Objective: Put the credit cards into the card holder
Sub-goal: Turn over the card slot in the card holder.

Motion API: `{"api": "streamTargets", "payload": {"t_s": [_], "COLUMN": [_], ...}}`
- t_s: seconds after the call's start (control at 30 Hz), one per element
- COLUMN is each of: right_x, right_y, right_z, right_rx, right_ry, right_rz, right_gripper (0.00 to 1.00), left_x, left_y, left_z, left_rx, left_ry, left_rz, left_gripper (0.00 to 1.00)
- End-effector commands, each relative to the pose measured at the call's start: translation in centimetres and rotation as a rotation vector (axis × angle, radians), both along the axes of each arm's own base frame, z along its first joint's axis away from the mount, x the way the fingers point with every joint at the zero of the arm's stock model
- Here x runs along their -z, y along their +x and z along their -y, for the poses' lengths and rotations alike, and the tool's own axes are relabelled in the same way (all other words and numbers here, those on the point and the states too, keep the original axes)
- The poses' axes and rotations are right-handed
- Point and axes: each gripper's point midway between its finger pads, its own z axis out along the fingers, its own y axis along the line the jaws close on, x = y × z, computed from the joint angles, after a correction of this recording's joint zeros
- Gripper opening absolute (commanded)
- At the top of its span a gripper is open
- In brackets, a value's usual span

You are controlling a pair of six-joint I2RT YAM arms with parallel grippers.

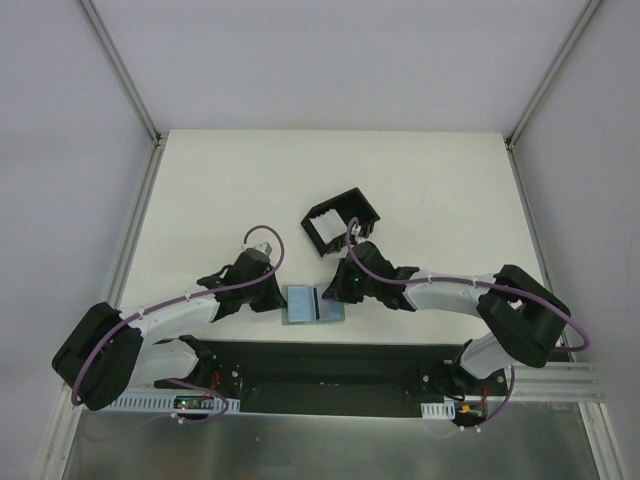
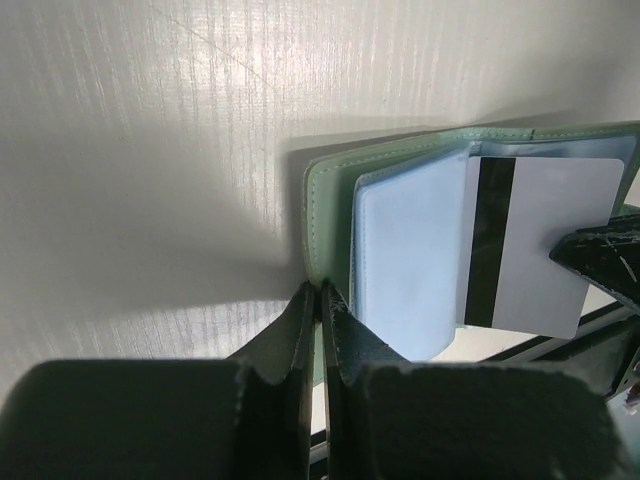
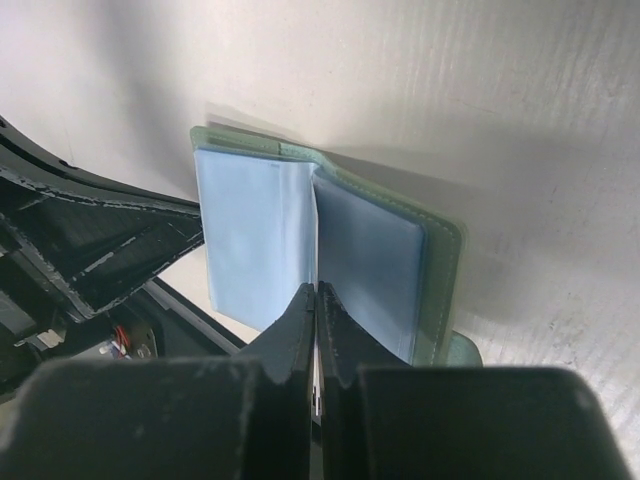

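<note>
From above, the open grey-green case [image 1: 312,304] lies on the white table [image 1: 420,190]. The left gripper [image 1: 277,298] is at its left edge and the right gripper [image 1: 337,290] at its right. The black card holder [image 1: 345,199] stands beyond the case, apart from it.

In the left wrist view, the left gripper's jaws are pressed together on the case's green cover. The whitish-grey card [image 2: 545,245] with a dark stripe sticks out of the case's light-blue leaves [image 2: 405,260], and a dark right finger [image 2: 600,262] overlaps its outer edge.

In the right wrist view, the right gripper's jaws are closed on a thin sheet, seen edge-on, at the case's fold. The left gripper's dark body covers a bit of the case's left edge.
</note>
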Motion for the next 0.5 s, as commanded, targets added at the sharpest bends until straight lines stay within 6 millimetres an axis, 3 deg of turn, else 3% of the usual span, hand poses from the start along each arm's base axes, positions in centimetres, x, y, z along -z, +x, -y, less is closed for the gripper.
{"api": "streamTargets", "payload": {"t_s": [0.0,0.47], "right_x": [-1.9,-0.4], "right_y": [0.9,0.9], "right_z": [-1.1,-0.5], "right_rx": [0.036,0.048], "right_ry": [0.101,0.077], "right_rz": [0.044,0.046], "right_gripper": [0.00,0.00], "left_x": [1.6,1.5], "left_y": [-1.0,-1.0], "left_z": [-1.2,-1.1], "left_rx": [-0.022,-0.013], "left_ry": [0.043,0.043], "left_rz": [-0.051,-0.052], "left_gripper": [0.00,0.00]}}
